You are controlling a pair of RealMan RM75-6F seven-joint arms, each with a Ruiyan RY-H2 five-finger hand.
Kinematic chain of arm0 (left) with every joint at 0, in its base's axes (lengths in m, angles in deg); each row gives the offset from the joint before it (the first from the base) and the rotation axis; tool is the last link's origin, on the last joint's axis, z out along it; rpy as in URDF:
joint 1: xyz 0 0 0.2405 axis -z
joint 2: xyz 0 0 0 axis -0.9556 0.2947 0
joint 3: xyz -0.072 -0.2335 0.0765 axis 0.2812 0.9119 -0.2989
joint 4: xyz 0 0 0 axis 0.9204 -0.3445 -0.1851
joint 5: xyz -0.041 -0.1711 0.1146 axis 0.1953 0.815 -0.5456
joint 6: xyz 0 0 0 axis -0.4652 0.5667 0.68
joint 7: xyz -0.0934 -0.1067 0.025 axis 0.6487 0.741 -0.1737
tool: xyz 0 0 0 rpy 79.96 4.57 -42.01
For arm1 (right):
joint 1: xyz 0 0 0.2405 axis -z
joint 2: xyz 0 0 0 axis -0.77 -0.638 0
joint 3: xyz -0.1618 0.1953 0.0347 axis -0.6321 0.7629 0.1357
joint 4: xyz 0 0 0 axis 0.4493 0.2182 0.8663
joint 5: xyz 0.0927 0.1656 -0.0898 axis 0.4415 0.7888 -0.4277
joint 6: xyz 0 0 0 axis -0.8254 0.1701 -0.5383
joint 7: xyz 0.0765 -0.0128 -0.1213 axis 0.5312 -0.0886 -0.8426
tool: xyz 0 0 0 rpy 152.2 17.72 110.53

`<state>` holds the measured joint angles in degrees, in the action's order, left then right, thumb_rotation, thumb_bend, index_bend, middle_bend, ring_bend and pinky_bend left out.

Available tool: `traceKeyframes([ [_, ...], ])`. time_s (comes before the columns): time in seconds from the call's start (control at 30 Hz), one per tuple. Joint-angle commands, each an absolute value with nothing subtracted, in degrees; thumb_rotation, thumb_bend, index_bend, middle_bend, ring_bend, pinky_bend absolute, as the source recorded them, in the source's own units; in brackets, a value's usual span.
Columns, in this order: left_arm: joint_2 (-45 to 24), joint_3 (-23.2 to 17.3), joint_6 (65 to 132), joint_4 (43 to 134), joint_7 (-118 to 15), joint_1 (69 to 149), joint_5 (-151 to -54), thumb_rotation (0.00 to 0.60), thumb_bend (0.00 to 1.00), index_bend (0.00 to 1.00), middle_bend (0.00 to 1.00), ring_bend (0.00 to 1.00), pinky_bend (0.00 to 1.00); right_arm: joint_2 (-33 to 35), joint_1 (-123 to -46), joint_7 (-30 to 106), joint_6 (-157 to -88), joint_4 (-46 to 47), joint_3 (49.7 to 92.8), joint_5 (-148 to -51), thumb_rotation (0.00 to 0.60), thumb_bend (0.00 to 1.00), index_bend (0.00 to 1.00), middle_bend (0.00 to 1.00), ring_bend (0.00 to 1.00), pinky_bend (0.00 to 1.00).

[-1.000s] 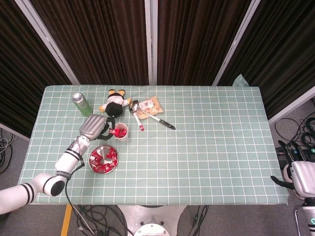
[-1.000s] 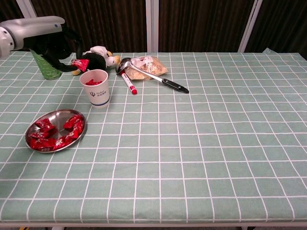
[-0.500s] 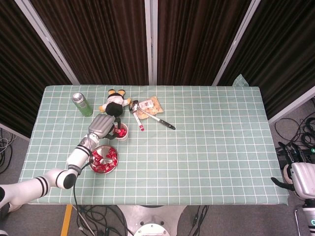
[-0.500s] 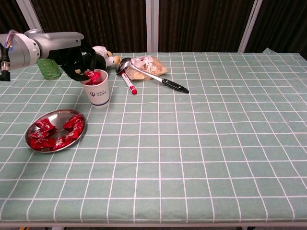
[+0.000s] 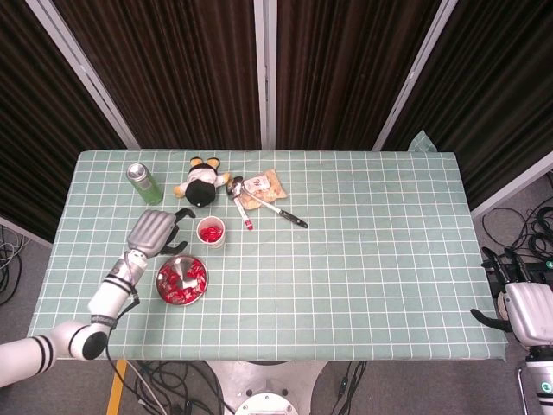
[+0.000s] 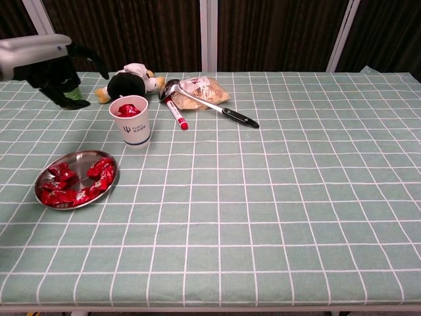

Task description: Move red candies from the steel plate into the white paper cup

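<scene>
The red candies point(image 6: 75, 183) lie heaped in crinkly wrappers in the steel plate point(image 6: 45, 175), which sits near the front left of the table point(image 5: 363, 259); a few more show red inside the white paper cup point(image 6: 130, 120), which stands upright just behind and to the right of the plate, apart from it. The left hand point(image 5: 152, 230) hovers above the cloth to the left of the cup and behind the plate, back uppermost in the head view, its dark fingers point(image 6: 89, 56) spread and loosely curled downward with nothing in them; the silver forearm runs back from it toward the table's front left corner. In the chest view the hand stands in front of the green can point(image 5: 143, 182). The right hand point(image 5: 524, 309) hangs off the table's right front edge, well apart from everything; its dark fingers show, but whether they are spread or curled in cannot be told. Behind the cup lie a plush toy point(image 6: 127, 81), a red marker point(image 6: 175, 112), a ladle point(image 6: 204, 102) and a snack bag point(image 6: 204, 89).
</scene>
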<state>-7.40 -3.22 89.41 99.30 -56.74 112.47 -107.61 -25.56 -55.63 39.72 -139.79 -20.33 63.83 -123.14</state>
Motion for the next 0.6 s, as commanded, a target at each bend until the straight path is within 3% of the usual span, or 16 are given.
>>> traceKeyframes([
  [0.03,-5.4,-6.6,91.6,100.7,-55.1,109.3,-111.1,0.600,0.30,0.39,0.95,0.94,1.00,-25.6,-55.6,39.7,-139.9,-20.4,63.8,-123.3,0.600,0.01,0.06,0.27,0.05,0.29],
  [0.23,-6.0,-11.2,90.1,98.4,-54.6,107.7,-115.9,0.600,0.30,0.51,0.96,0.94,1.00,-25.6,-55.7,39.4,-140.0,-20.8,63.7,-123.6,0.600,0.01,0.06,0.27,0.05,0.28],
  [0.6,-11.0,-13.0,87.7,90.1,-56.0,108.0,-119.5,0.600,0.31,0.52,0.96,0.93,1.00,-25.9,-55.0,39.0,-140.7,-21.3,63.5,-123.2,0.600,0.01,0.06,0.27,0.05,0.29],
])
